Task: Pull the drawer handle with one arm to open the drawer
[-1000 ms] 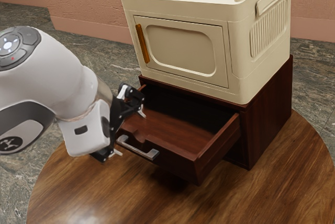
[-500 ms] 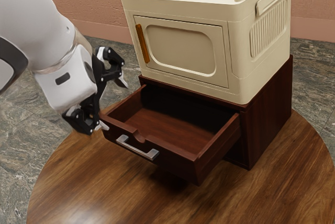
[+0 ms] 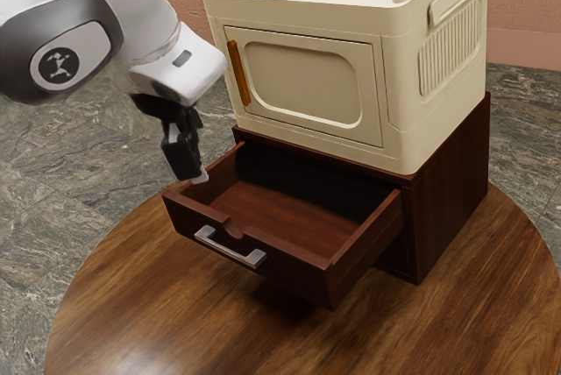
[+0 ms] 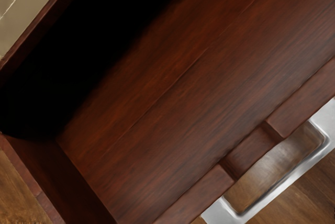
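End effector (image 3: 201, 175) hangs by the drawer (image 3: 289, 257), near its side wall at the exterior view's left; whether wide or narrow, I cannot tell. Below and apart sits the handle (image 3: 230, 250), on the front of the open drawer. Behind, the cabinet (image 3: 451, 182) stands on the table (image 3: 456, 305) and carries a cream box (image 3: 302, 81). Black shadow hides the drawer's back; the wrist view cuts off the handle. Since half a second ago, my hand has turned, while the drawer stays equally far out
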Controlling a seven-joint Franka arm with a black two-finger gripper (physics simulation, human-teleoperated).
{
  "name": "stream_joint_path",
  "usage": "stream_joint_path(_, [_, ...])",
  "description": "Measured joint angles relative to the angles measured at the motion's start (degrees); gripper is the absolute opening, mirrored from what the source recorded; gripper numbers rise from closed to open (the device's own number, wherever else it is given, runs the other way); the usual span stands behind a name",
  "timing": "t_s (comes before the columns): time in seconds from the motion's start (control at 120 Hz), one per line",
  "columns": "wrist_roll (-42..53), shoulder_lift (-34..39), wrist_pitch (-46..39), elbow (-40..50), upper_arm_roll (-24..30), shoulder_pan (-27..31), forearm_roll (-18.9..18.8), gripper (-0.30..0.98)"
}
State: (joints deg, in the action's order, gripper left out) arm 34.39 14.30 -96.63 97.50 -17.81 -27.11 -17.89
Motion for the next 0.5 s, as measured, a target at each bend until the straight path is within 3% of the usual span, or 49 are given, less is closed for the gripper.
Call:
stream_joint_path(0.25, [-11.44,-7.08,0.97,-6.48,-3.36,0.07,5.08,0.69])
stream_joint_path(0.5, [-19.06,-7.57,1.6,-7.39,-6.62,0.19,6.41,0.69])
